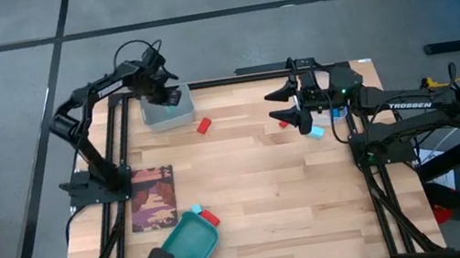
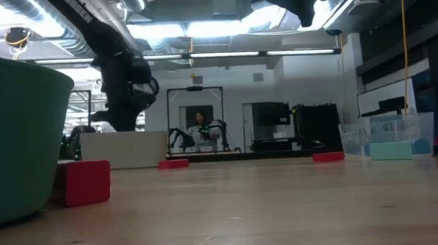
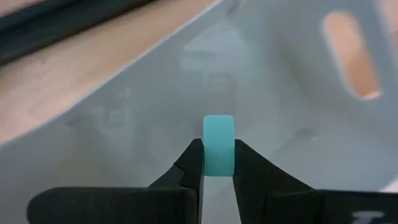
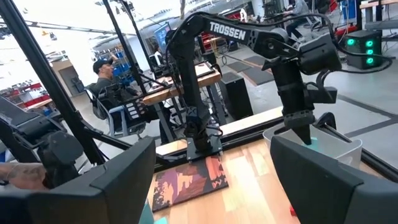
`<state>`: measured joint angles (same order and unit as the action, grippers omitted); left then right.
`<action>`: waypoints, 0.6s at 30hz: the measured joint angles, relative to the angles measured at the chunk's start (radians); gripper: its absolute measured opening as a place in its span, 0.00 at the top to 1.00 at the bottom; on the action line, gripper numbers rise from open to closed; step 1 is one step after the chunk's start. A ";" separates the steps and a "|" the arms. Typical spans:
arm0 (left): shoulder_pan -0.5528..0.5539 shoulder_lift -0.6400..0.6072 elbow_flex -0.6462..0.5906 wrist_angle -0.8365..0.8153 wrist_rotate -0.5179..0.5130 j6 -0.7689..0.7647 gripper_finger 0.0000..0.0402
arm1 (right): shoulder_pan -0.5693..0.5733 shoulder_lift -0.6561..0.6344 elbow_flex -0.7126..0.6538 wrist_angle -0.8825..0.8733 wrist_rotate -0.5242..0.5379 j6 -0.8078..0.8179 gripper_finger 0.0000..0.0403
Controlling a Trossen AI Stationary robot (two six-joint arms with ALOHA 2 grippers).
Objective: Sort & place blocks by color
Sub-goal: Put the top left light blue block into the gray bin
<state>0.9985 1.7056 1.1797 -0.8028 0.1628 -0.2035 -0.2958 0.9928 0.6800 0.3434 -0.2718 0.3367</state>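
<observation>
Overhead, apparently fluorescent lights (image 2: 222,57); wooden table (image 1: 267,188).

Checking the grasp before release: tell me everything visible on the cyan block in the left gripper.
The cyan block is small, light cyan, matte, with rounded corners and smooth plain faces. It stands upright, pinched on two opposite sides between the fingers of the left gripper, its upper half clear above the tips. It hangs over the inside of the grey bin, not touching the floor or walls as far as shown. Nothing else touches it.
</observation>
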 joint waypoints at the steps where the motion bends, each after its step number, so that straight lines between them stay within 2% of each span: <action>1: 0.000 0.006 0.000 -0.008 -0.010 0.000 0.88 | 0.000 0.000 0.000 -0.007 0.000 0.000 0.21; 5: 0.000 0.029 0.000 -0.029 -0.049 -0.003 0.88 | 0.000 0.000 0.000 -0.027 0.000 0.000 0.21; 15: 0.001 0.051 0.004 -0.007 -0.044 -0.004 0.88 | 0.000 0.000 0.000 -0.032 0.000 0.003 0.21; 18: 0.001 0.052 0.003 0.007 -0.045 -0.004 0.84 | 0.000 0.000 0.000 -0.032 0.000 0.002 0.21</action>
<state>0.9993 1.7580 1.1828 -0.7958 0.1181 -0.2073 -0.2958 0.9932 0.6800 0.3119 -0.2722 0.3389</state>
